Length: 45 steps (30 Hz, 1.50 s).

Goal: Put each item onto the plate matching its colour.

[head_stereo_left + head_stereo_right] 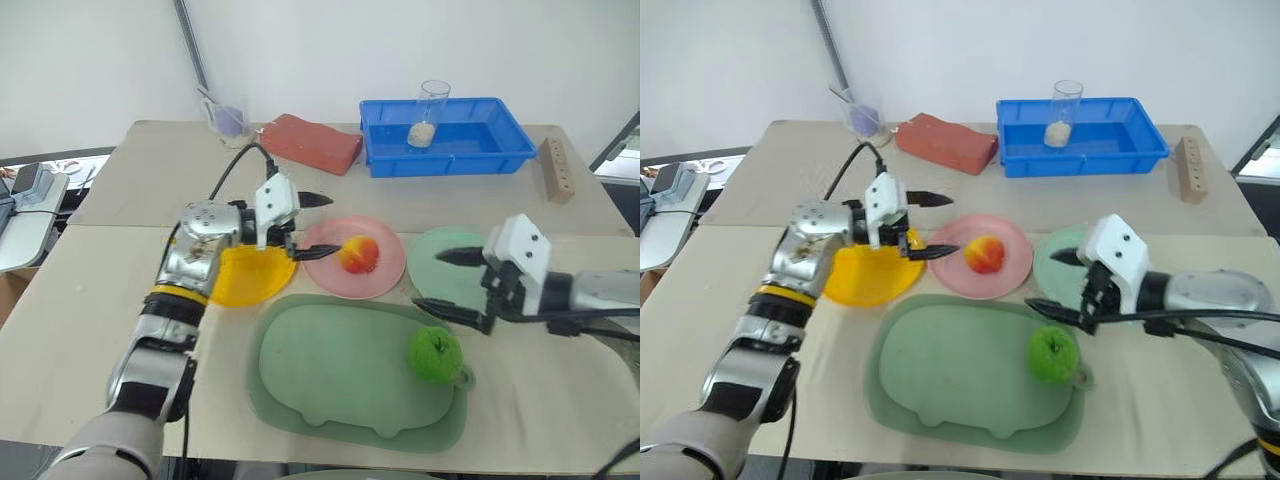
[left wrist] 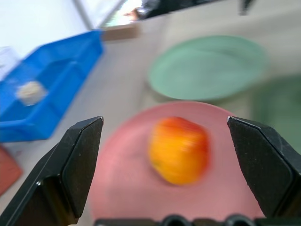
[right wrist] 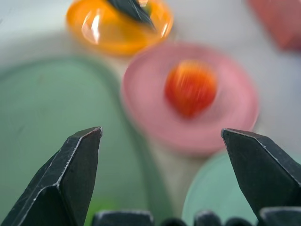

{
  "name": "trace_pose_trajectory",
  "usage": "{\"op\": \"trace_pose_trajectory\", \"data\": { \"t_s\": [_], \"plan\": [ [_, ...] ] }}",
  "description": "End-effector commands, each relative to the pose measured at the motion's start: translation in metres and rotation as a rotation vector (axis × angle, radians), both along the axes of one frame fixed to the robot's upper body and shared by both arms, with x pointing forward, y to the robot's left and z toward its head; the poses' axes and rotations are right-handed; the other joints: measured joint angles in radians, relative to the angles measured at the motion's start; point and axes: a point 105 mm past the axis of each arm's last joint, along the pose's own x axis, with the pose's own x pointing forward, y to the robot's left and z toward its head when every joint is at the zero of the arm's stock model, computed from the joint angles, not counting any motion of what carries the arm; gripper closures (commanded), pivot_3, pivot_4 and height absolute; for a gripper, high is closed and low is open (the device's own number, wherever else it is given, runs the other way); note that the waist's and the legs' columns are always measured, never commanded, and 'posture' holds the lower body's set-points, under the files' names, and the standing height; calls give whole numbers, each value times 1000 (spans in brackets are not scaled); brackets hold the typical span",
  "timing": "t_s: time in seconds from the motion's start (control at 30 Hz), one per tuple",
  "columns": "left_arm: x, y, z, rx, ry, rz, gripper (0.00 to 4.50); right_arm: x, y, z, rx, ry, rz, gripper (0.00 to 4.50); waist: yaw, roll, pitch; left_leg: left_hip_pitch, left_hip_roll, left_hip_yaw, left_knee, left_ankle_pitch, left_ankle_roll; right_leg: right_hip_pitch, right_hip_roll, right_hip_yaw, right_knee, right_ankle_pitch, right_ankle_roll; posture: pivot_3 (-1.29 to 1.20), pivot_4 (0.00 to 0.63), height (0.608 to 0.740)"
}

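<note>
Both grippers, left (image 1: 312,226) and right (image 1: 450,283), gape wide, flanking the pink plate (image 1: 320,272).

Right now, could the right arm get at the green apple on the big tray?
Probably yes. The right tool is open and hovers just above and beside the green apple, which sits uncovered at the edge of the dull-green tray. Nothing stands between them.
</note>
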Motion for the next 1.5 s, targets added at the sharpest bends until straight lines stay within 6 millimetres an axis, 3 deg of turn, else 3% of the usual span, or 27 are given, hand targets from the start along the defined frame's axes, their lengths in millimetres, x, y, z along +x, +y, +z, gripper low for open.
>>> {"op": "trace_pose_trajectory", "data": {
  "t_s": [0.03,0.2,0.33,0.57,0.87,1.1,1.3,1.4,1.5],
  "plan": [
    [-44,-10,13,30,-45,-205,14,-20,0,12,30,56,73,0,0,-1,1,0,0,0,0,0,0,0,0,0,0,0,0,0,150,740],
    [-87,-13,6,78,-46,-363,14,-33,-7,-2,-10,165,72,0,3,-2,1,0,0,0,2,0,0,1,0,0,0,0,1,0,150,740],
    [-102,-17,-2,94,-51,-426,14,-40,-10,-20,-53,212,69,0,3,-2,1,-1,0,0,3,0,0,1,0,0,-2,-1,2,0,150,740],
    [-112,-22,-2,76,-47,-465,14,-36,-19,-37,-101,192,40,0,1,-2,1,-1,0,0,3,0,0,1,0,0,-2,-3,4,0,150,740],
    [-116,-22,-5,76,-30,-471,14,-36,-15,-59,-143,201,65,0,1,-2,1,0,0,0,3,0,1,0,0,0,-3,-3,4,0,150,740],
    [-119,-22,-5,73,-23,-467,14,-31,-9,-60,-134,183,66,0,1,-2,1,0,0,0,4,-1,1,1,0,0,-2,-3,4,0,150,740],
    [-116,-21,-5,68,-32,-452,0,-27,-6,-52,-114,174,70,1734,2,-1,1,-1,0,0,4,-1,1,1,0,0,-2,-2,4,0,150,740],
    [-112,-19,-5,71,-33,-435,0,-26,-5,-43,-87,175,74,1934,1,-1,1,-1,0,0,4,-1,1,1,0,0,-2,-2,3,0,150,740],
    [-98,-15,2,69,-27,-382,0,-11,-12,-28,-42,138,10,1939,1,-2,1,-1,0,0,4,-1,1,1,0,1,-2,-2,3,0,150,740]
  ]
}}
